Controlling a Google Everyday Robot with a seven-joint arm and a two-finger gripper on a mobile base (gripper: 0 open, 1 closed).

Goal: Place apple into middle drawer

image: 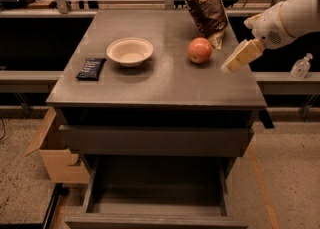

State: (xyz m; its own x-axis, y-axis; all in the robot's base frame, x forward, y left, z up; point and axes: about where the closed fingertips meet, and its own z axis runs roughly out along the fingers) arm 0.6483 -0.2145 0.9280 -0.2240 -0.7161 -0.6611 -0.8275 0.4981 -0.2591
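Note:
The apple [200, 50], red-orange with a pale patch, sits on the grey cabinet top [165, 85], right of centre and just in front of a brown chip bag [204, 5]. My gripper [240, 56], cream-coloured on a white arm, hangs over the right edge of the top. It is a short way to the right of the apple, a little above its height, and does not touch it. The middle drawer [155, 193] is pulled out at the bottom of the view, and its flat dark floor shows with nothing in it.
A cream bowl [130, 51] and a dark snack bar [91, 68] lie on the left part of the top. A drawer with a tall grey front panel [155, 140] sits above the open one. A cardboard box [55, 155] stands on the floor at left, and a clear bottle [301, 66] on a ledge at right.

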